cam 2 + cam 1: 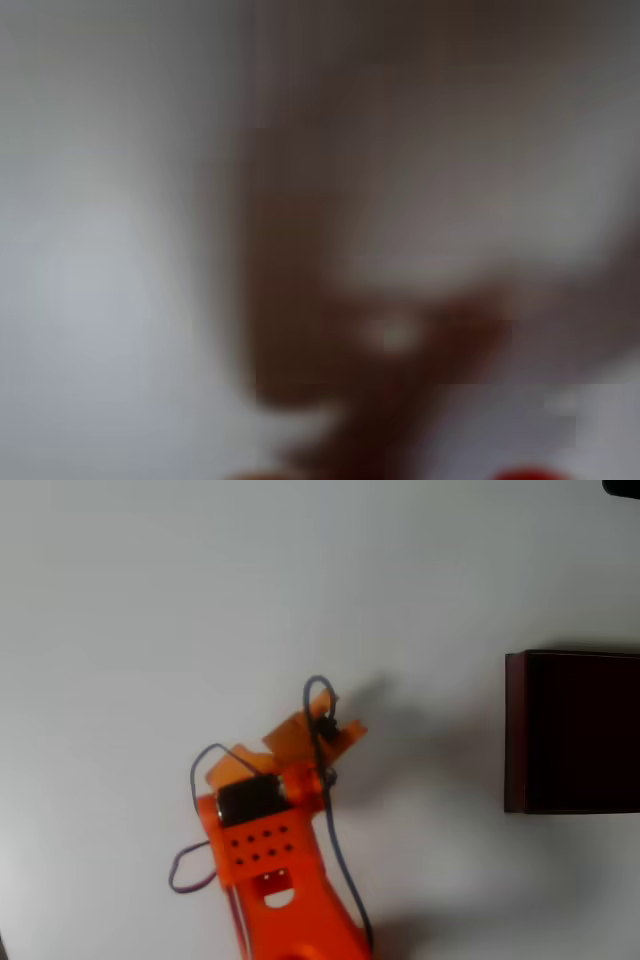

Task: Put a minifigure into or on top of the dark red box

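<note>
The orange arm (270,870) is seen entering from the bottom edge of the overhead view, left of centre, with dark cables looped along both sides. The gripper (318,732) is found at the arm's upper end, near mid-frame, pointed up and to the right. Its jaws are foreshortened and partly covered by a cable loop, but they are only slightly open, and something is most likely held.

The wrist view is heavily blurred. A brownish smear is seen down the centre, and a small bright red patch (530,473) is cut by the bottom edge at right; it may be the minifigure, but this cannot be confirmed. In the overhead view the minifigure cannot be made out.

The white table (150,600) is seen bare to the left, above and right of the gripper. A soft shadow is cast on it just right of the gripper.

The dark red box (515,730) is placed well apart from the gripper, at the right edge of the overhead view and cut off by it. Its left wall is seen as a thin maroon strip; the interior is near black. A small dark object (622,486) is clipped by the top right corner.
</note>
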Available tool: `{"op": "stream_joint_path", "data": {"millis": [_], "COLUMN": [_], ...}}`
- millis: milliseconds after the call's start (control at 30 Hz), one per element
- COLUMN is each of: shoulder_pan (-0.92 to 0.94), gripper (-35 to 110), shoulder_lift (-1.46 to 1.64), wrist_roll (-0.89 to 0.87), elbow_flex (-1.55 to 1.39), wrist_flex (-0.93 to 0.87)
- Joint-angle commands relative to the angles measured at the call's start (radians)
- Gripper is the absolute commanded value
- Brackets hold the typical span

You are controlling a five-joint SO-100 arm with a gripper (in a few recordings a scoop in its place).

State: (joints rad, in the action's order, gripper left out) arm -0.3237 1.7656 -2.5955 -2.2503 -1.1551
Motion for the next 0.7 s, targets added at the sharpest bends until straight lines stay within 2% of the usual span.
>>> {"op": "stream_joint_path", "data": {"millis": [0, 400, 533, 667], "shoulder_pan": [0.023, 0.19, 0.275, 0.376], "gripper": [3, 2, 2, 1], "shoulder_lift": [0.044, 0.06, 0.072, 0.08], "wrist_roll": [0.057, 0.428, 0.646, 0.977], "elbow_flex": [0.075, 0.273, 0.29, 0.301], "wrist_flex": [-0.091, -0.311, -0.279, -0.19]}}
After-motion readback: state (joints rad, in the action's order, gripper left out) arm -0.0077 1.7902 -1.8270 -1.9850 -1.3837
